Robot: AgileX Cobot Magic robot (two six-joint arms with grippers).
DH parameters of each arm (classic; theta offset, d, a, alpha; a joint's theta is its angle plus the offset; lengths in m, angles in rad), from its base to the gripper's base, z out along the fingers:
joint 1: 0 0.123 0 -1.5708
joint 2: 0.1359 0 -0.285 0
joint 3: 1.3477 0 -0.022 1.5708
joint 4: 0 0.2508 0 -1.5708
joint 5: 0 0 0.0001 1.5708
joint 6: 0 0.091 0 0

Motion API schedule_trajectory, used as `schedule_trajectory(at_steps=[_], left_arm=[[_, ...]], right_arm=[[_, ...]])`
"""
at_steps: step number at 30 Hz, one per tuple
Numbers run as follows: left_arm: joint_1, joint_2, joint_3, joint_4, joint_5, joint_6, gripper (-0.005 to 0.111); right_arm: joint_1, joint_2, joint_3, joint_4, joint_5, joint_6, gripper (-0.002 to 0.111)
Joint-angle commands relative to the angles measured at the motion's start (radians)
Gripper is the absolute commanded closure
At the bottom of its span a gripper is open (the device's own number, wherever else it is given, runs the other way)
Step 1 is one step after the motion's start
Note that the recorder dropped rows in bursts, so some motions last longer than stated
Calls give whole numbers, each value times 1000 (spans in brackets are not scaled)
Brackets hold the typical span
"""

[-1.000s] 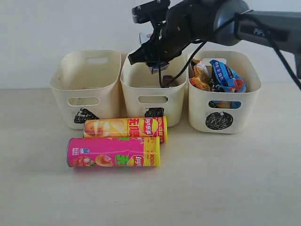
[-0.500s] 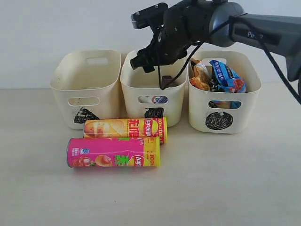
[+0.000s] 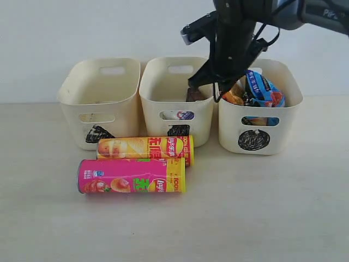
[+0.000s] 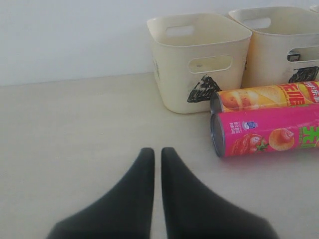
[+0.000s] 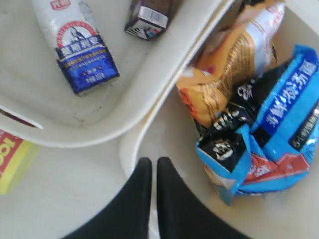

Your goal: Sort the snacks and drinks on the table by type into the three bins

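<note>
The pink can and the yellow-orange can lie side by side on the table, in front of the three bins. The white and blue carton and the dark purple carton lie in the middle, square-marked bin. The blue bag and the orange bag fill the circle-marked bin. My right gripper hangs shut and empty over the rims between those two bins. My left gripper is shut and empty well above bare table, well short of the cans' ends.
The triangle-marked bin stands at the left end of the row. The pale wall runs close behind the bins. The right arm's dark body and cables reach in above the bins from the upper right.
My right gripper let the white and blue carton drop into the middle bin. It then shut and swung right, from over that bin to its edge beside the circle-marked bin.
</note>
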Motion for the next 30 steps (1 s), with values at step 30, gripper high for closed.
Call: schedule_trajectory(at_steps=[30], left_arm=[[3,-4,-3,4,-5,-9,103]], right_arm=[[-372,-1087,1137,57,-707,258,108]])
